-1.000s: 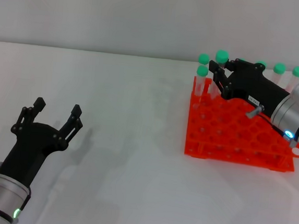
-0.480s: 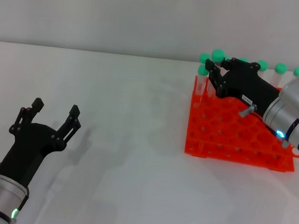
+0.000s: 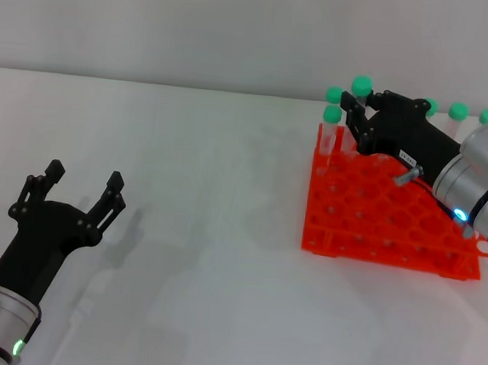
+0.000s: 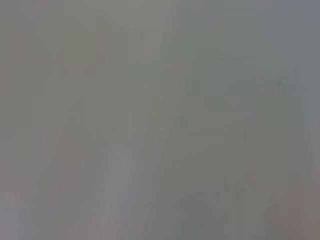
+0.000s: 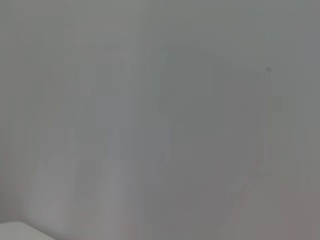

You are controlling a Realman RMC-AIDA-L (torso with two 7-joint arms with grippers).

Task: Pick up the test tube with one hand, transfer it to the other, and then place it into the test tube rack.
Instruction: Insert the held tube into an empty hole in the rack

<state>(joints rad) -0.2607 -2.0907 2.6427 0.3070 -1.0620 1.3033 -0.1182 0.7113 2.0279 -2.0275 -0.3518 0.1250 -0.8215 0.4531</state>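
In the head view my right gripper (image 3: 358, 112) reaches over the far left corner of the orange test tube rack (image 3: 377, 220). It is shut on a clear test tube with a green cap (image 3: 362, 83) and holds it upright, with the cap above the fingers and the lower end over the rack's back holes. Whether the tube's tip is inside a hole is hidden by the fingers. My left gripper (image 3: 84, 179) is open and empty, low at the near left, far from the rack. Both wrist views show only blank grey.
Other green-capped tubes stand in the rack: two at its far left corner (image 3: 331, 114) and several along the back edge (image 3: 460, 108), close to my right gripper. The rack sits at the right of the white table (image 3: 205, 230).
My right gripper with the tube shifted slightly left, then back over the rack's far corner. My left gripper drew back towards the near left, still open.
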